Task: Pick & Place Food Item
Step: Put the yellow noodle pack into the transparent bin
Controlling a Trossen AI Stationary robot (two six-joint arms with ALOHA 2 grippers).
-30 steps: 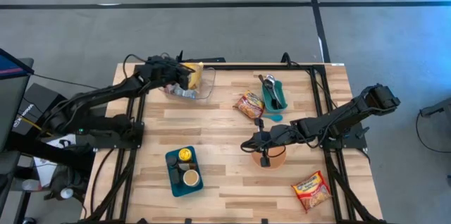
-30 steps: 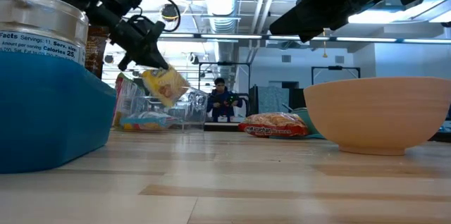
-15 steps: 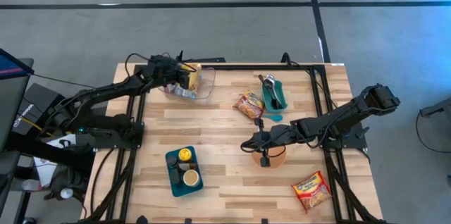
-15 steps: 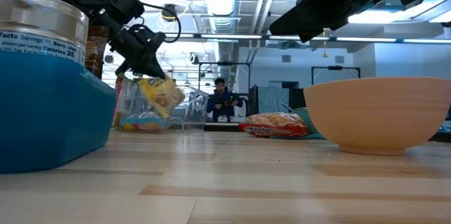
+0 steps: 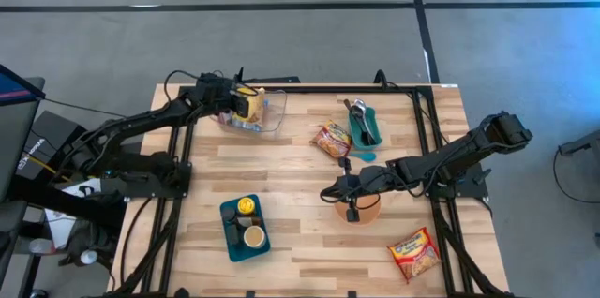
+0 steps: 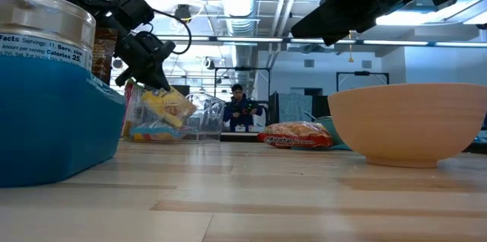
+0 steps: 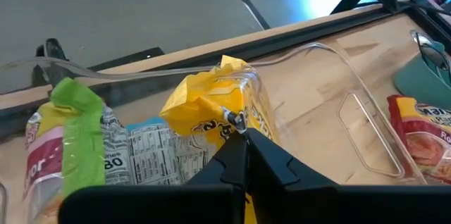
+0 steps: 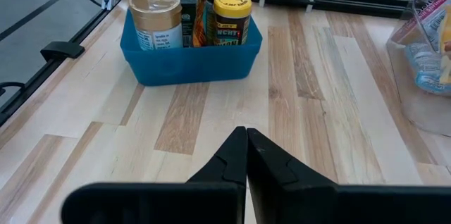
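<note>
- The left gripper (image 6: 158,84) has come down over the last second, carrying the yellow snack packet (image 6: 169,106) from above the clear plastic bin (image 5: 267,115) to its rim level; in the low view the packet now sits lower than before, partly behind the bin's wall.
- The left gripper is clenched on the packet's crimped top edge, as the left wrist view shows: the fingers pinch the yellow foil (image 7: 215,108) directly ahead of them.
- Below and beside the gripper, inside the bin, lie a green-topped packet (image 7: 74,129) and a blue-and-white wrapper (image 7: 158,160); the yellow packet hangs just next to them, apparently touching or near touching.
- This suggests the placing step is nearly done: the packet is over the bin and seemingly only needs letting go.
- The right gripper (image 5: 352,212) has not moved; it hovers closed and empty over the orange bowl (image 5: 367,208), well apart from the bin.
- The blue tray of jars (image 8: 190,69) lies ahead of the right gripper on the tabletop (image 5: 300,214).
</note>
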